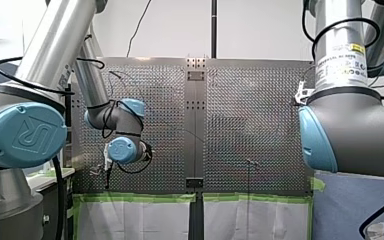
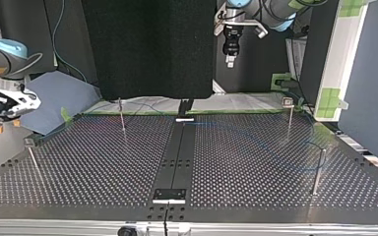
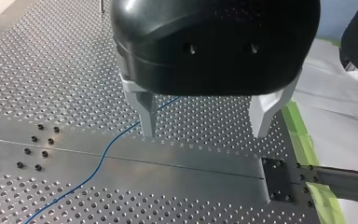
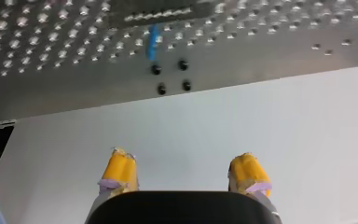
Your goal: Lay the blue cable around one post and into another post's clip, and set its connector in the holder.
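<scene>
Now, in the front view, my left gripper is seen low over the perforated table, towards its near left corner, too small for its fingers to be read; my right arm fills the right foreground. In the top view, the left gripper is hung above the table's far edge, right of the middle. My right gripper, yellow-padded, is held beyond the table's left edge, and thin posts are stood upright about the table. In the left wrist view, the metal fingers are spread apart with nothing between them. The blue cable is laid flat on the table, passing from behind one finger and curving across the smooth centre strip. In the right wrist view, the yellow pads are parted and empty over a pale surface beside the table's edge.
</scene>
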Robot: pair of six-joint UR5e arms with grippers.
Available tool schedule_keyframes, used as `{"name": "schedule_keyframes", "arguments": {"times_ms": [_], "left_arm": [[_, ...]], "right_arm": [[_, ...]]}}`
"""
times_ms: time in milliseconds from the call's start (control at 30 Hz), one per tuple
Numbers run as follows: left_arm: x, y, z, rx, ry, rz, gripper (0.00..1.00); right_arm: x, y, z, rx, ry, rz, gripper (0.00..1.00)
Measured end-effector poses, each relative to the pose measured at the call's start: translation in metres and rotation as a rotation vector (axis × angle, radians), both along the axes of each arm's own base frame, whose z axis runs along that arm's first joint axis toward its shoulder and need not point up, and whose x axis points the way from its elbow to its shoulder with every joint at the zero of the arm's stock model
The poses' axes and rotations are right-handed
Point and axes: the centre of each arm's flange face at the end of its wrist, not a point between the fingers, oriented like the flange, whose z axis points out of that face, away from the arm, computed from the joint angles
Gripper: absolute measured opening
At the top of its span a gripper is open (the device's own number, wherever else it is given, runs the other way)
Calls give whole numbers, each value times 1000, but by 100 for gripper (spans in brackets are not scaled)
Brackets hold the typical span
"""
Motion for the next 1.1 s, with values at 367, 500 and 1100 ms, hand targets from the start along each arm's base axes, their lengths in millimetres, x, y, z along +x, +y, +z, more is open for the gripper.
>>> {"name": "schedule_keyframes", "arguments": {"times_ms": [367,500,1100], "left_arm": [[-2,1,-1,-16,16,2,100],[-4,2,-3,-9,32,4,100],[-3,-1,-2,-56,33,-18,100]], "right_arm": [[35,32,22,-82,-27,-13,100],[52,47,30,-115,-16,-7,100],[126,113,17,-146,15,84,100]]}}
